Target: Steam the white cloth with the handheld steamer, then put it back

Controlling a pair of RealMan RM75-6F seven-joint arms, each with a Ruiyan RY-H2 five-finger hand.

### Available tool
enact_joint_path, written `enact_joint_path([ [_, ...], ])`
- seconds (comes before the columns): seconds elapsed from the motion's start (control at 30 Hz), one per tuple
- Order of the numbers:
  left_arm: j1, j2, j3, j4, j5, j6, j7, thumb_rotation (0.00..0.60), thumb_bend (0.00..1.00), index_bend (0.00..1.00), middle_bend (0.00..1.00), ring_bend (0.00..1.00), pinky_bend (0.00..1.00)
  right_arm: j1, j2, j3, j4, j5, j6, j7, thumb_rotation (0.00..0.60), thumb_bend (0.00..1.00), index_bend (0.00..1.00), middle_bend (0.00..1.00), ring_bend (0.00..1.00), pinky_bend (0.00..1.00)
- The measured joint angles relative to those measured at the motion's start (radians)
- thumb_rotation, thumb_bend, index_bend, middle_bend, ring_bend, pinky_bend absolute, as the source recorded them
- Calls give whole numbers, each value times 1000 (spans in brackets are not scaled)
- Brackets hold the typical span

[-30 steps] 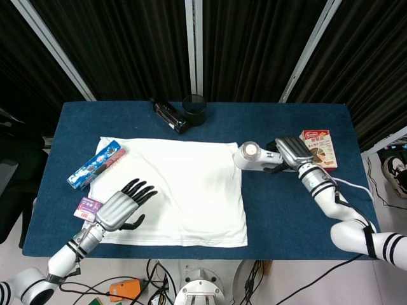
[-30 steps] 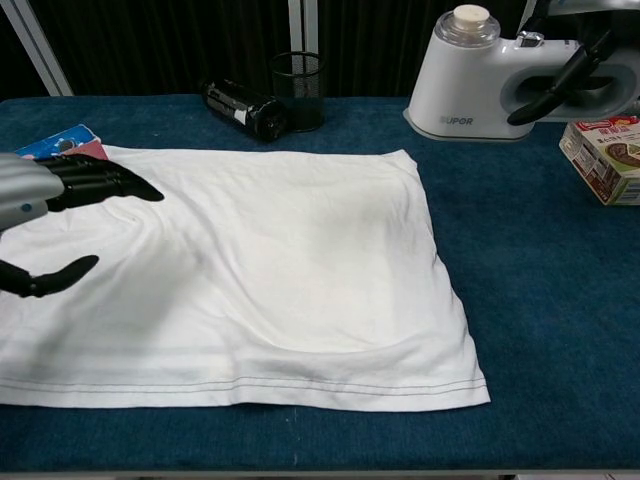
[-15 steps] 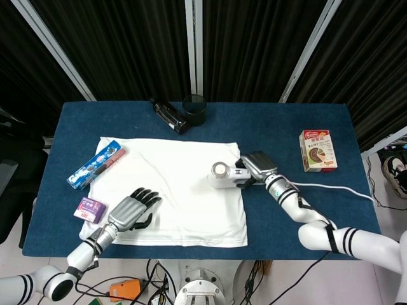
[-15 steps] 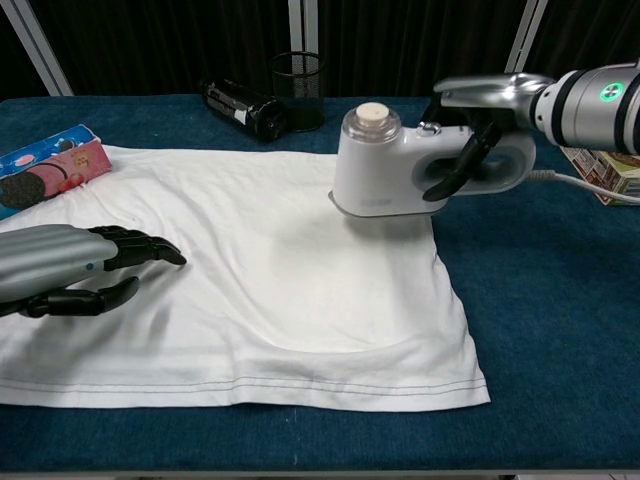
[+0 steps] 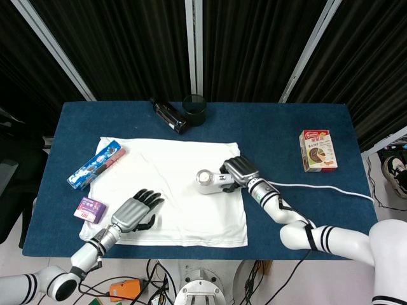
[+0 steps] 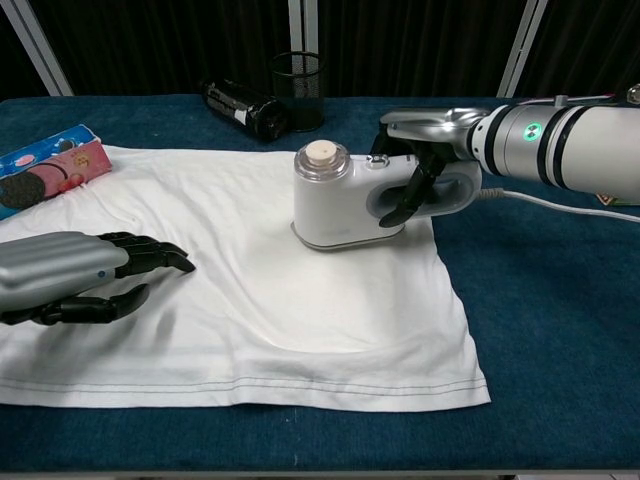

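The white cloth [image 5: 178, 190] [image 6: 270, 300] lies spread flat on the blue table [image 5: 286, 140]. A white handheld steamer [image 5: 210, 180] [image 6: 345, 200] stands on the cloth's right part, its cap to the left. My right hand [image 5: 238, 171] [image 6: 425, 150] grips the steamer's handle, fingers curled through the loop. A white cord [image 5: 331, 189] trails to the right. My left hand [image 5: 135, 213] [image 6: 85, 280] rests palm down on the cloth's left front area, fingers apart, holding nothing.
A black mesh cup [image 5: 194, 109] [image 6: 298, 90] and a black bottle lying down [image 5: 168, 115] [image 6: 243, 106] sit at the back. A blue biscuit pack [image 5: 95, 164] [image 6: 45, 170] and a small purple pack [image 5: 88, 209] lie left of the cloth. A red box [image 5: 318, 150] sits far right.
My right hand has carried the steamer leftward from the table's right side onto the cloth. My left hand has come down toward the cloth and settled flatter.
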State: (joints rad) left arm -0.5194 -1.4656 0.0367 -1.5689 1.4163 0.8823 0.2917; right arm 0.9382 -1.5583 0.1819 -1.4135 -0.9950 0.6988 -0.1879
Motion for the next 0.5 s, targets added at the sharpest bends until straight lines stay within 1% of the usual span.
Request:
enact_joint_path([
  [0.23,-4,-4,9,5,6,12,-5,0,512,103,37,0,0,-14,15,-41,-55,-80,1,7,600,572,944,783,876,797],
  [0.5,-9,-14,14,10,9,19,-9,0,512,103,37,0,0,-56,51,-117,-145,-239,21,48,600,572,946,783,877,797],
])
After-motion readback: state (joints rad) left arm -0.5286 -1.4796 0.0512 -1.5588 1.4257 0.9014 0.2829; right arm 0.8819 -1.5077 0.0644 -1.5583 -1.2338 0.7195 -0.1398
